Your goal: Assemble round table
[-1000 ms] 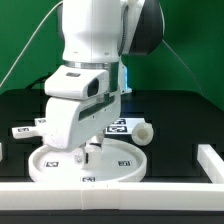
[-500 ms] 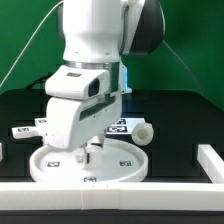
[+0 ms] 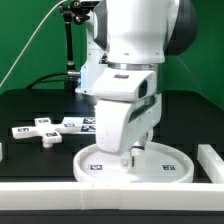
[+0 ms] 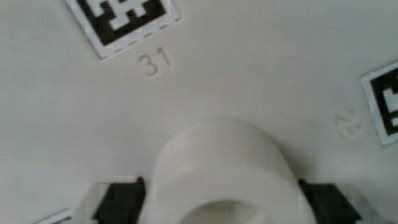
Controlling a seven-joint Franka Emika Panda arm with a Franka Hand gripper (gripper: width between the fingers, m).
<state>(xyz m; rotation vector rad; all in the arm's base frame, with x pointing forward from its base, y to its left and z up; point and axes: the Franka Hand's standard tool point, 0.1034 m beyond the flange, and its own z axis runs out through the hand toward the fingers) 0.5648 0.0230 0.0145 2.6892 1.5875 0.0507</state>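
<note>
The round disc (image 3: pixel 165 163) lies flat by the front wall, and its tagged surface (image 4: pixel 196 90) fills the wrist view. My gripper (image 3: pixel 133 156) is down over the middle of the disc. In the wrist view my gripper (image 4: pixel 217 200) is shut on the disc's own hollow hub, with a black finger (image 4: pixel 121 198) on each side of it. The hub stands upright as a fixed part of the disc. The cross-shaped foot piece (image 3: pixel 45 129) lies on the black table at the exterior view's left, apart from the disc.
The long white border wall (image 3: pixel 60 186) runs along the front edge and a short piece (image 3: pixel 210 157) stands at the exterior view's right. A black stand with a camera (image 3: pixel 72 40) rises behind the arm. A green backdrop closes the back.
The arm and the disc now sit further to the exterior view's right. The disc's hub is still held between my fingers.
</note>
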